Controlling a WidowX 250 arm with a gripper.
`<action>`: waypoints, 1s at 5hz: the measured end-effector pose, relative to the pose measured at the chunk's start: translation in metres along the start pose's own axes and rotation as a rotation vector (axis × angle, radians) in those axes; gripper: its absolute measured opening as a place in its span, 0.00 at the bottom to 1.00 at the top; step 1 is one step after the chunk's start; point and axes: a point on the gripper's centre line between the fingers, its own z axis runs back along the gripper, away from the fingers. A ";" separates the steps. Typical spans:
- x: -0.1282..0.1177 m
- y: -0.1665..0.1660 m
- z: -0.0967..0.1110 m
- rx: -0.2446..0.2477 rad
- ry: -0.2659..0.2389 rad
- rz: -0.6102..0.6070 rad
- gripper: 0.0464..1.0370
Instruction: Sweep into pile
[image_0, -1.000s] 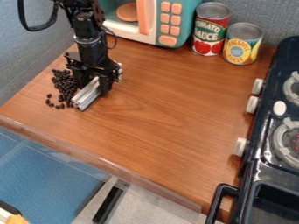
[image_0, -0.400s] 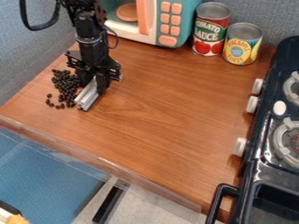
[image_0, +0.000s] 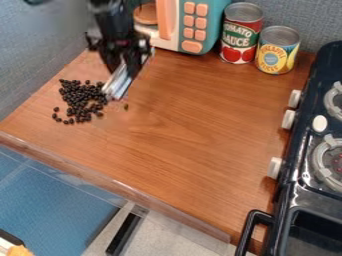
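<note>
The black gripper (image_0: 124, 62) hangs over the upper left of the table, shut on a silver metal bar (image_0: 117, 82) that slants down toward the beans. Small black beans (image_0: 81, 97) lie in a loose heap on the wooden table (image_0: 180, 130), left of and below the bar's lower end. A few beans are scattered at the heap's lower left edge, and one bean (image_0: 125, 106) lies apart on the right, below the bar.
A toy microwave (image_0: 180, 25) stands behind the gripper. Two cans, a red one (image_0: 241, 32) and a yellow one (image_0: 277, 50), are at the back. A black toy stove (image_0: 300, 165) runs along the right. The table's front edge (image_0: 113, 185) slopes across the lower left.
The gripper has moved up and slightly right with the bar, away from the beans. More of the heap is uncovered, and the single bean on the right has come into sight.
</note>
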 end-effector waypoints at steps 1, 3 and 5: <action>0.005 -0.004 0.018 -0.030 -0.034 0.034 0.38; -0.014 0.018 0.021 0.127 0.052 0.485 0.38; -0.060 0.052 0.046 0.256 0.103 0.971 0.38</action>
